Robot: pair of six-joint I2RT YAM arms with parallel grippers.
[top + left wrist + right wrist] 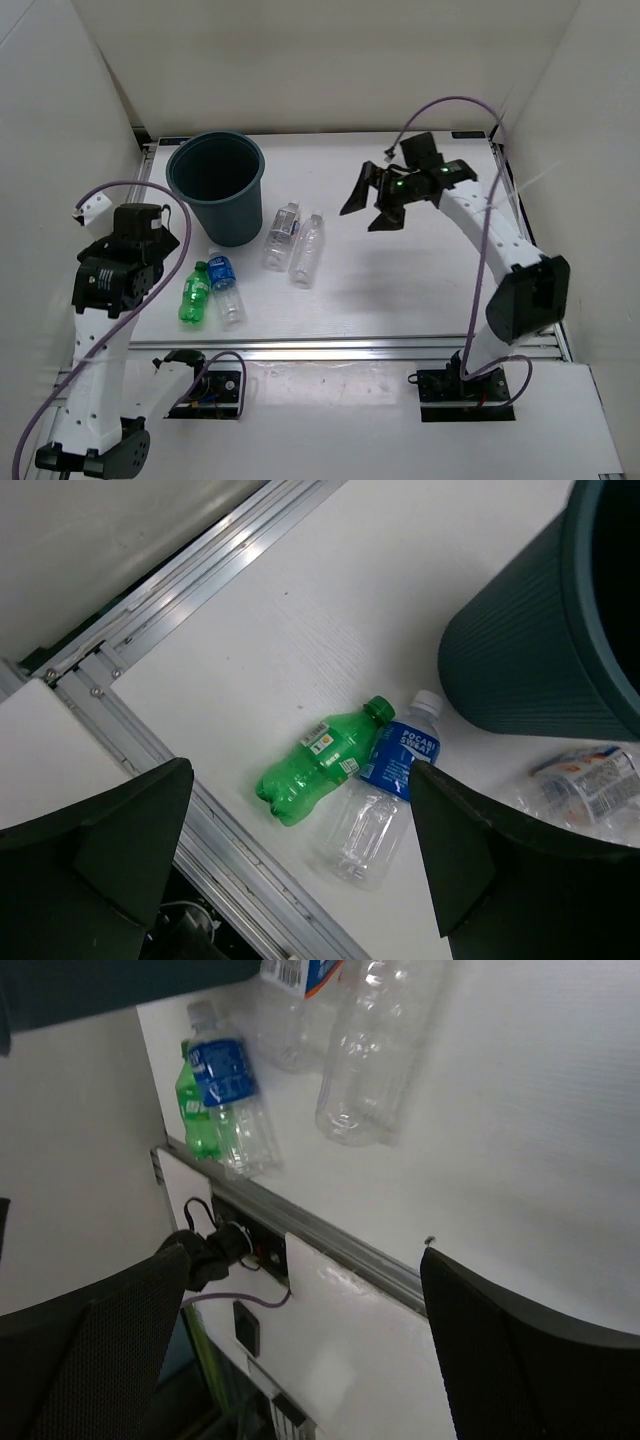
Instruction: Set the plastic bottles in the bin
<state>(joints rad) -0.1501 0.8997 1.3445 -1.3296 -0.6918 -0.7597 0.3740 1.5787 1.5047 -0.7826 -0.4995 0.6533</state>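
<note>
The dark teal bin (pixel 215 185) stands upright at the back left and also shows in the left wrist view (pixel 530 650). Four plastic bottles lie on the table in front of it. The green bottle (pixel 193 296) (pixel 315 760) and the blue-label bottle (pixel 225 287) (pixel 385 800) lie side by side. Two clear bottles (pixel 281 236) (pixel 308 250) lie to their right. My left gripper (pixel 300 780) is open and empty, high above the green and blue-label bottles. My right gripper (pixel 368 210) is open and empty, raised right of the clear bottles.
White walls enclose the table on the left, back and right. An aluminium rail (pixel 350 348) runs along the front edge, with cable boxes (pixel 205 385) below it. Purple cables loop off both arms.
</note>
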